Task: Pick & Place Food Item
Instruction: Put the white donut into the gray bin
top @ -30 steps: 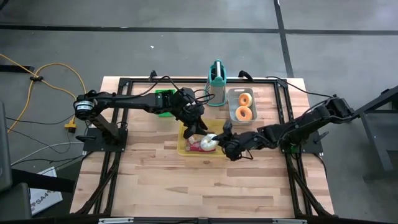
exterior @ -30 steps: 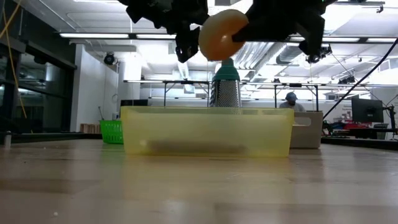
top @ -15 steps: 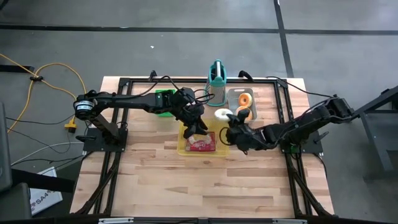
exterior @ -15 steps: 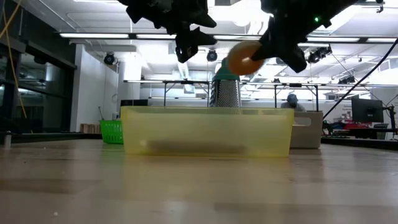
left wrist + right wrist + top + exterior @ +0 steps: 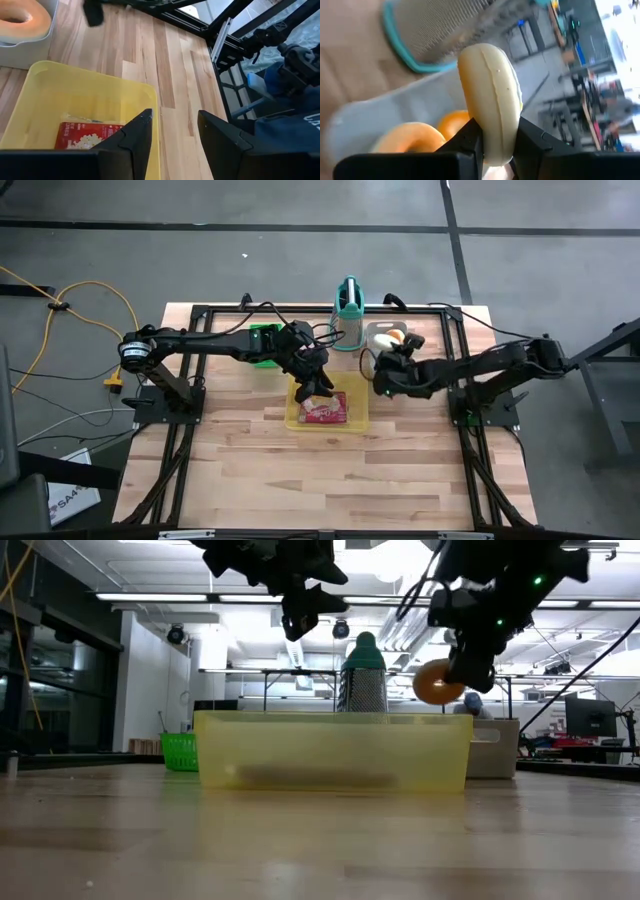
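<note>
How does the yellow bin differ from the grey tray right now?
The yellow bin holds a red snack packet; the grey tray holds orange donuts. The left gripper, empty, hovers over the bin; the right gripper holds a donut over the tray. Both are open-topped plastic containers.

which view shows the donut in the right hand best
The right wrist view: the donut fills the frame edge-on, pinched by the right hand. The low view shows it small and orange; the high view only a pale bit; the left wrist view misses it.
</note>
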Controlling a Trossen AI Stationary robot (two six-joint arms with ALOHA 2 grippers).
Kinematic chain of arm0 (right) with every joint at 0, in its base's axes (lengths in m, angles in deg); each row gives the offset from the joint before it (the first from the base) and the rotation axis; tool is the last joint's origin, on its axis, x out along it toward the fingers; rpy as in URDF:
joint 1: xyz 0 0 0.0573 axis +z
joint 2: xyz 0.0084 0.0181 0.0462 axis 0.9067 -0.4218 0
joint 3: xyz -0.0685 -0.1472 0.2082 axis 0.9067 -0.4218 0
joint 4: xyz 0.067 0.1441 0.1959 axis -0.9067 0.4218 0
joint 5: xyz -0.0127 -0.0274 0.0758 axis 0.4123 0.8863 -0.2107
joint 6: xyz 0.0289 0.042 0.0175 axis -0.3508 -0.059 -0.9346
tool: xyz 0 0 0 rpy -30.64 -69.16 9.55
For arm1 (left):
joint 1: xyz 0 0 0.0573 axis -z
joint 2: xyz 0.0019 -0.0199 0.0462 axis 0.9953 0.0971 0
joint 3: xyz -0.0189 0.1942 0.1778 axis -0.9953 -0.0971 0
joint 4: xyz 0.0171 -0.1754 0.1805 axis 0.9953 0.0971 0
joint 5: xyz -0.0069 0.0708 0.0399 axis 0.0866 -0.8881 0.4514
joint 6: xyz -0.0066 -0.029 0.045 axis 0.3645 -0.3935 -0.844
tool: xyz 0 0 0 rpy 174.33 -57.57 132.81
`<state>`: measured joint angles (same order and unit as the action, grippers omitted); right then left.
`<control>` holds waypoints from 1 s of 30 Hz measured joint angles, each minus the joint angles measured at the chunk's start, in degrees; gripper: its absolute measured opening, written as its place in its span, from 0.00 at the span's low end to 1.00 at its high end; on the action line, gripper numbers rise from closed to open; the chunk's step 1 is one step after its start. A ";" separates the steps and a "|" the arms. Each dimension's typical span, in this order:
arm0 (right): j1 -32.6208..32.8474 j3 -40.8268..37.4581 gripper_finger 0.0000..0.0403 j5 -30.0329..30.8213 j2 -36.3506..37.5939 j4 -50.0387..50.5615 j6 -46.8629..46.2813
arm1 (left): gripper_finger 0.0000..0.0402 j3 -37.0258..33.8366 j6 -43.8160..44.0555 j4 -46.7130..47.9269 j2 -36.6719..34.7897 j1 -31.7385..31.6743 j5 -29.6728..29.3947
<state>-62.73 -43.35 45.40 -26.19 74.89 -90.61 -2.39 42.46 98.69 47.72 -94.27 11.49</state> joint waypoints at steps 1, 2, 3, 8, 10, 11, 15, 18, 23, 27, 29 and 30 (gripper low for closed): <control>-1.17 0.00 0.17 -0.66 0.00 0.04 -0.14 | 0.39 0.00 0.00 0.00 0.00 0.00 0.01; -2.34 0.00 0.17 -1.71 0.00 -0.09 -0.17 | 0.39 0.00 0.00 0.00 0.00 0.00 0.07; -3.52 0.00 0.17 -2.57 0.00 -0.19 -0.19 | 0.39 0.00 0.00 0.00 0.00 0.00 0.08; -8.85 0.00 0.17 -5.83 0.00 -0.18 -0.21 | 0.39 0.00 0.00 0.15 0.00 0.00 0.08; -10.52 0.00 0.17 -7.50 0.00 -0.18 -0.21 | 0.38 0.00 -0.04 0.52 0.00 0.00 0.08; -11.24 0.00 0.17 -8.04 0.00 -0.20 -0.19 | 0.39 0.00 -0.18 0.80 0.00 0.00 0.08; -13.25 0.00 0.17 -9.03 0.00 -0.22 -0.05 | 0.39 0.00 -0.82 1.86 0.00 0.24 0.03; -14.05 0.00 0.17 -10.43 0.00 -0.72 0.38 | 0.39 0.00 -1.67 1.89 0.00 0.49 0.03; -14.49 0.00 0.17 -11.81 -0.45 -2.74 1.71 | 0.39 0.00 -1.95 2.05 0.00 0.81 -0.01; -14.80 -0.02 0.17 -11.90 -2.80 -3.96 3.28 | 0.39 0.00 -1.95 2.18 0.00 0.79 -0.04; -14.86 -0.01 0.17 -12.13 -4.65 -4.11 3.53 | 0.39 0.01 -1.97 2.33 0.00 0.74 -0.08; -14.89 -0.02 0.17 -12.13 -5.78 -4.13 3.62 | 0.39 0.00 -1.97 2.42 0.00 0.74 -0.08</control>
<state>-77.62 -43.37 33.28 -31.96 70.76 -86.99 -2.38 40.49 101.11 47.72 -93.53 11.41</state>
